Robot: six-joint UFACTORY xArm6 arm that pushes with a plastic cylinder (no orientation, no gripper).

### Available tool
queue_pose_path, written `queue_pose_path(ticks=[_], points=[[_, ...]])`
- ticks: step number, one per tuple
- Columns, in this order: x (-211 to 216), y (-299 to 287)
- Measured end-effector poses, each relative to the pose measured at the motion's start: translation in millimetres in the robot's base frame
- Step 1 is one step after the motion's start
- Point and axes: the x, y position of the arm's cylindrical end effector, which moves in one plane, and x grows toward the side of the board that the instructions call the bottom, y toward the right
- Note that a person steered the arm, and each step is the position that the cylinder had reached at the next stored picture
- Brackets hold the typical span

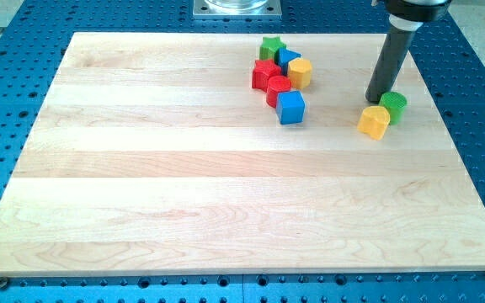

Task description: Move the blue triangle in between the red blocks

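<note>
My tip [375, 100] stands at upper right beside the green cylinder block [394, 106], far from the small blue triangle block [289, 57]; no claw shows.

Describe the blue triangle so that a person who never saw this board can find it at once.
Look at the wooden board, near the middle of its top edge, where six blocks cluster. The blue triangle sits in the cluster's upper part, between the green star and the yellow block. The blue cube lies lowest.
</note>
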Motion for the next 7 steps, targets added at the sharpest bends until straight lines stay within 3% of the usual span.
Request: queue_pose_path(ticks=[1,2,3,5,7], points=[[-19.6,-28.1],[8.0,-50.1],[-0.8,-50.1],[-93.1,-53.6],[-93.3,-124.1]])
